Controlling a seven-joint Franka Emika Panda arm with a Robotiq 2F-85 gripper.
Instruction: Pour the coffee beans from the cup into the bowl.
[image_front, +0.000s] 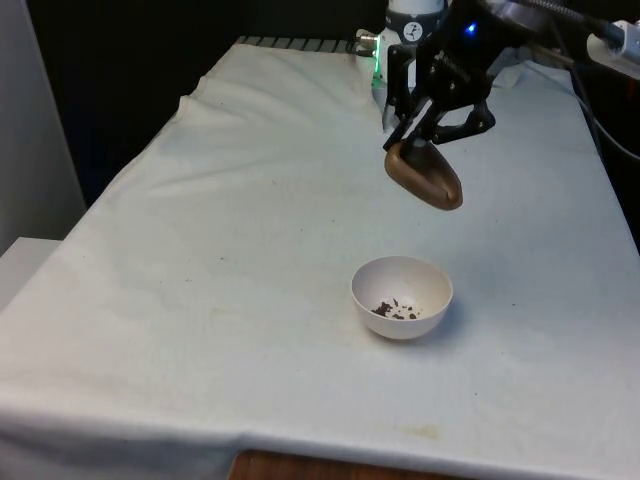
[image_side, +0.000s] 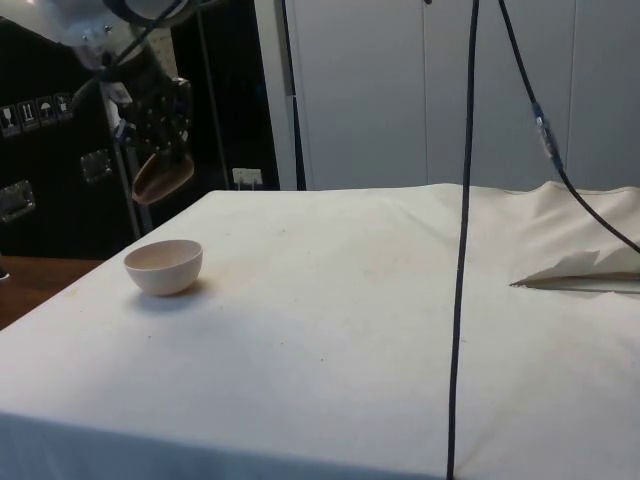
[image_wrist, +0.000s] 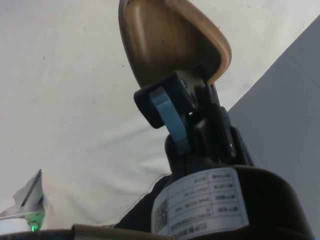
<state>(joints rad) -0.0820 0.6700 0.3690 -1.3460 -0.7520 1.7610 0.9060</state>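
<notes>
On the front view's left the bench lies bare under its white cloth. Toward the middle sits the white bowl, and a small scatter of coffee beans already lies on its bottom — so at least part of the pour looks done. Above and a little to the front view's right of the bowl, well clear of it, hangs the brown wooden cup, tipped far over on its side. The tool has its fingers closed on the cup's rim. In the wrist view the cup's inside appears empty — no beans visible. What seems left, by my reading, is to set the cup down.
</notes>
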